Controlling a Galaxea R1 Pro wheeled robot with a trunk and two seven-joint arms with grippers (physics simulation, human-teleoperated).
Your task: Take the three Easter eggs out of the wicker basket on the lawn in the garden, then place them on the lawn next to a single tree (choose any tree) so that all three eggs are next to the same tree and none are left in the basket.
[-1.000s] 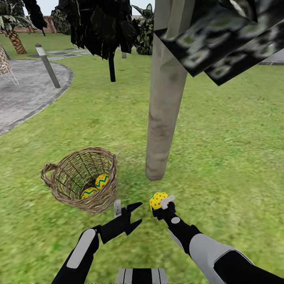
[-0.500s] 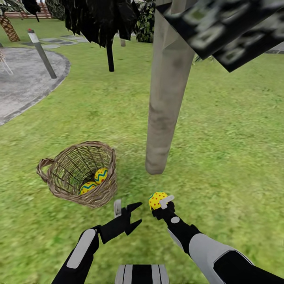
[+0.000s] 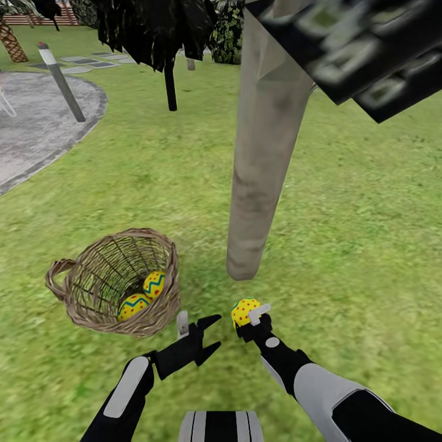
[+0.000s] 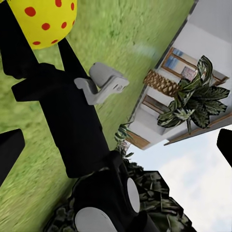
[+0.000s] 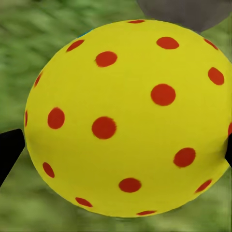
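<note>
- Right gripper [image 3: 247, 317] pinching one yellow Easter egg [image 3: 244, 311], red-dotted, held above the lawn [image 3: 356, 233] just short of the tree [image 3: 258, 184] base, at 6 o'clock from the trunk foot.
- Same egg [image 5: 128, 118] seen close between the two dark fingertips [image 5: 9, 150] in the right wrist view, grass blurred behind.
- Left gripper [image 3: 196, 334] spread wide and holding nothing, hovering over grass at 9 o'clock of the held egg, near the basket's rim.
- Wicker basket [image 3: 92, 307] tipped on the lawn at 8 o'clock from the trunk, mouth turned toward the camera, loop handle at its 9 o'clock side.
- Two more eggs [image 3: 154, 284] inside, touching, with blue zigzag bands showing.
- Grey patio [image 3: 37, 129] far off at 10 o'clock, a post [image 3: 61, 83] at its edge.
</note>
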